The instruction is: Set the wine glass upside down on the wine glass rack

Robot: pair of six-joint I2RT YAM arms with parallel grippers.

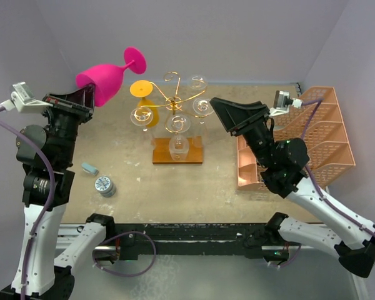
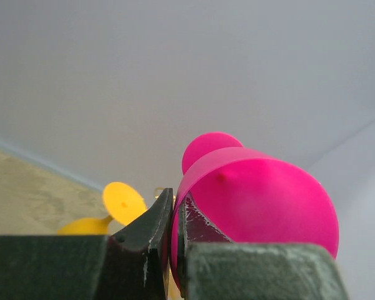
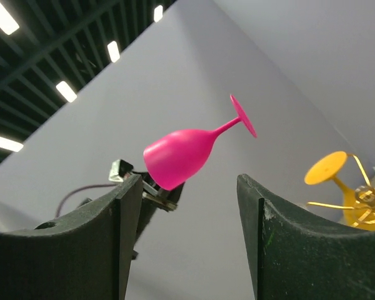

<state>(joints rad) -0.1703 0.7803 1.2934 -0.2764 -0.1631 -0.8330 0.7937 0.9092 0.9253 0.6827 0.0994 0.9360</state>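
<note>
Aloft, wine glass (image 1: 104, 80) (pink) juts from left gripper (image 1: 90, 97).

The tan table (image 1: 212, 187) carries the wine glass rack (image 1: 190, 155) on its wooden base at far centre. A salmon-pink tiered organizer (image 1: 325, 144) stands at the right. A small light-blue block (image 1: 89, 168) and a round silvery tin (image 1: 104, 185) lie near left, just beside each other.

On my left wrist feed, the left end effector (image 2: 177, 209) hides the near rim of the pink wine glass (image 2: 262, 206).
</note>
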